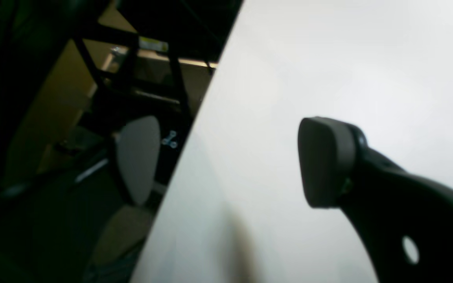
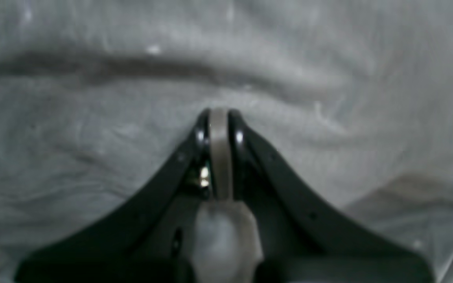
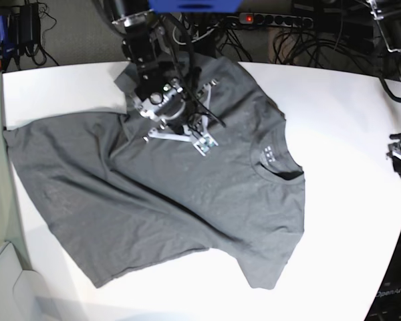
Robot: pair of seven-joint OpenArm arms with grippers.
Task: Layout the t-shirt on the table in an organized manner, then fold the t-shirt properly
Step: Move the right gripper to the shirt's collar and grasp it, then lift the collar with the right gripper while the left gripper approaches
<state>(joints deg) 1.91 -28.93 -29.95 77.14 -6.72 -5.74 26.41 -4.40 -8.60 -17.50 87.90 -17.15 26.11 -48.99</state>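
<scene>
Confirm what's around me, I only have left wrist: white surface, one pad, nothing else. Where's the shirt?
Observer: The t-shirt lies spread on the table, well away from the left gripper, which is by the table's edge.
Operator: Flat yet?
Observer: No, creases run across the body; collar faces the left arm's side.
Operator: Right gripper?
Observer: The right gripper is shut, directly over the fabric.

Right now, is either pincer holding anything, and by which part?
The left pincer is open over the table, holding nothing. The right pincer is shut over the t-shirt; a hold cannot be told.
</scene>
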